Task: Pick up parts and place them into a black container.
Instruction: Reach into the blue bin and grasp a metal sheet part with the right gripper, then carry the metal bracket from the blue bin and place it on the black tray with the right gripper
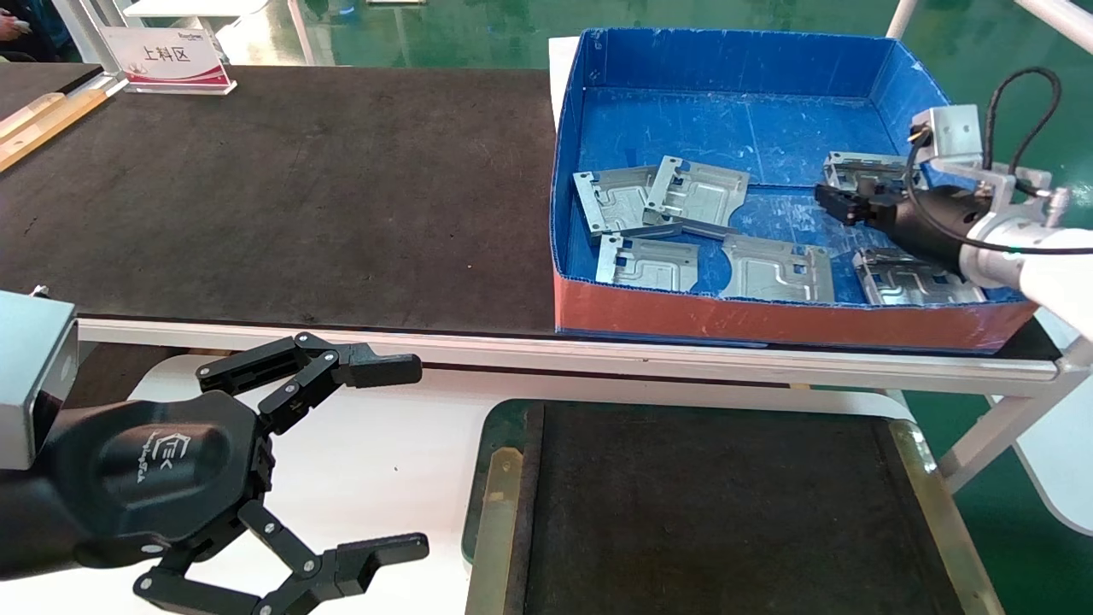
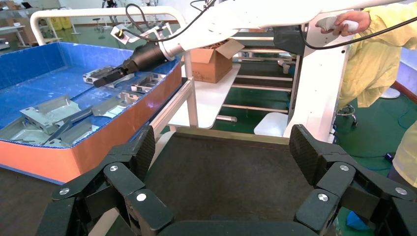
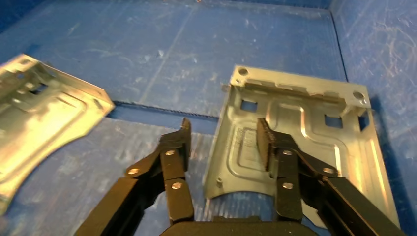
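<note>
Several silver-grey parts lie in the blue box: two overlapping ones (image 1: 662, 201), two at the front (image 1: 777, 269) and two at the far right (image 1: 862, 171). My right gripper (image 1: 832, 203) is low inside the box, open. In the right wrist view it (image 3: 223, 135) straddles the side edge of one of those far-right parts (image 3: 305, 123), one finger over the plate, the other over the blue floor. Near me is the black container (image 1: 499, 487), nothing in it. My left gripper (image 1: 414, 457) hangs open beside its left rim, holding nothing; in the left wrist view it (image 2: 221, 147) frames the tray bottom (image 2: 226, 182).
The blue box (image 1: 768, 320) with its orange-red front stands on the long black mat (image 1: 282, 196) at the right. A sign (image 1: 166, 60) stands at the far left. A person in yellow (image 2: 373, 54) stands behind the robot's frame, past a cardboard box (image 2: 211, 64).
</note>
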